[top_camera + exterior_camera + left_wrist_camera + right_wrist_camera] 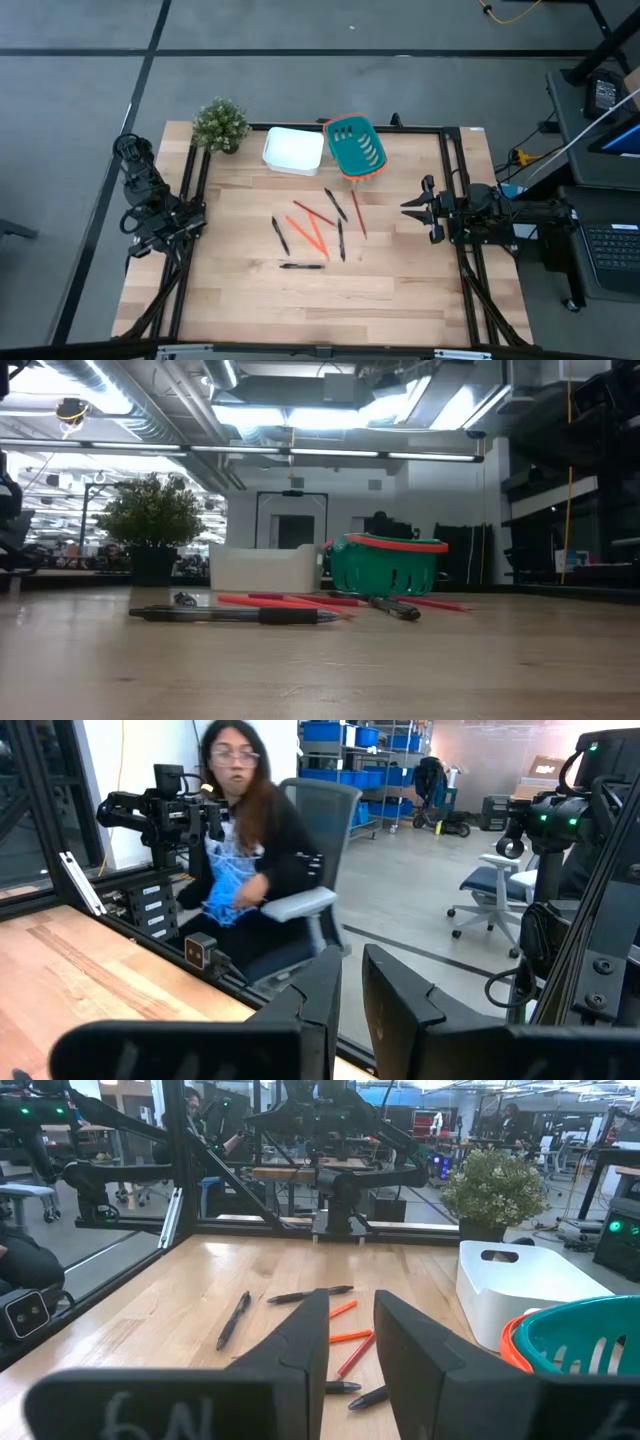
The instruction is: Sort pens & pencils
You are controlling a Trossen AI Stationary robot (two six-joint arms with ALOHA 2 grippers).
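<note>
Just in front of the teal basket (pixel 356 147), on the bare wood of the table (pixel 240 290), the pens (pixel 301 266) and pencils (pixel 308 232) lie loose and intermixed; none is in a container, so sorting has not begun. The red pencils fan out at the centre of the scatter, with the black pens around and between them, one pen lying alone on the side farthest from the basket. Some sticks appear to cross or touch, though the overhead picture is too coarse to confirm which.

A white bin (pixel 293 150) stands just beside the basket, with a potted plant (pixel 220 125) beyond it at the table corner. Basket and bin are presumably the two destinations, set near the scatter to keep carries short.

The left gripper (pixel 185 222) waits at the table's left edge, well apart from the basket; its fingers (pixel 318 995) stand a narrow slot apart and carry nothing. The right gripper (pixel 412 205) waits at the right edge, nearer the basket, its fingers (pixel 305 1335) likewise slightly parted and empty.

Open wood surrounds the scatter on all sides, giving either arm a free approach. A seated person shows beyond the table frame.
</note>
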